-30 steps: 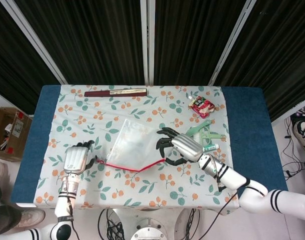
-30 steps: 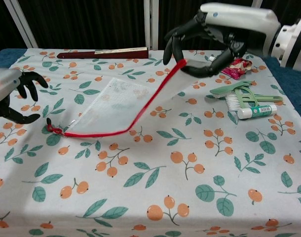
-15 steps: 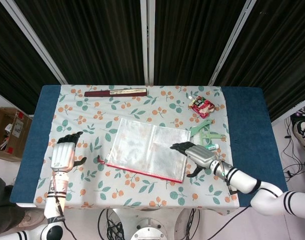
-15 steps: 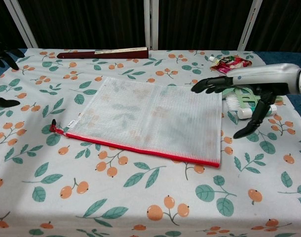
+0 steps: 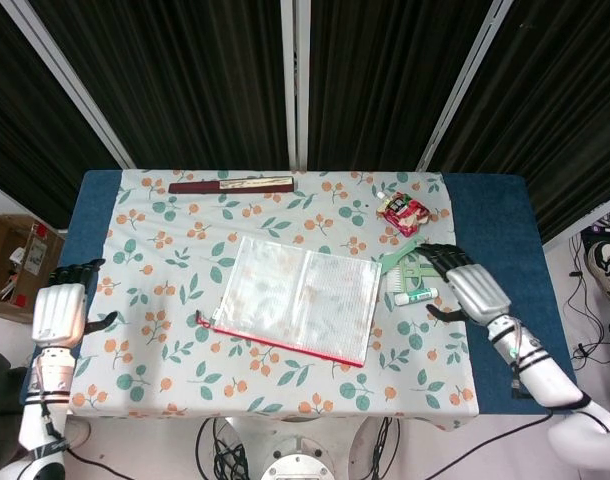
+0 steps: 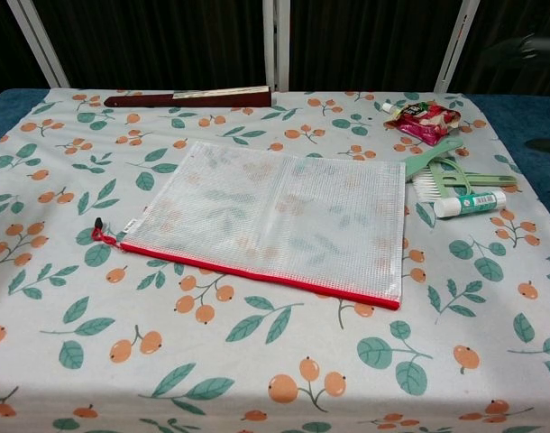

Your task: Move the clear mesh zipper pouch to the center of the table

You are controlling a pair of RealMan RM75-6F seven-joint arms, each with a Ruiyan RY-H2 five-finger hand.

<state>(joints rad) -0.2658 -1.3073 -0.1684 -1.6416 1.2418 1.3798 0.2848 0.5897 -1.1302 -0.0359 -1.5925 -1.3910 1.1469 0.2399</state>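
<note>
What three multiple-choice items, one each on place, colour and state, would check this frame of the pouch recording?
1. Where does the mesh pouch lie?
A. mid-table
B. on the green brush
C. in the right hand

2. What colour is its zipper edge?
A. blue
B. red
C. green

3. How do the hands stand?
A. both hold the pouch
B. left holds it
C. neither touches it

Key: A, it lies flat at the cloth's middle; B, a red strip runs along the near edge; C, the left hand and right hand sit at the table's sides, fingers apart.

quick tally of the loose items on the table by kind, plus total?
Mesh zipper pouch: 1
Folded fan: 1
Snack packet: 1
Green brush: 1
Green scoop-like tool: 1
Small white tube: 1
Total: 6
</note>
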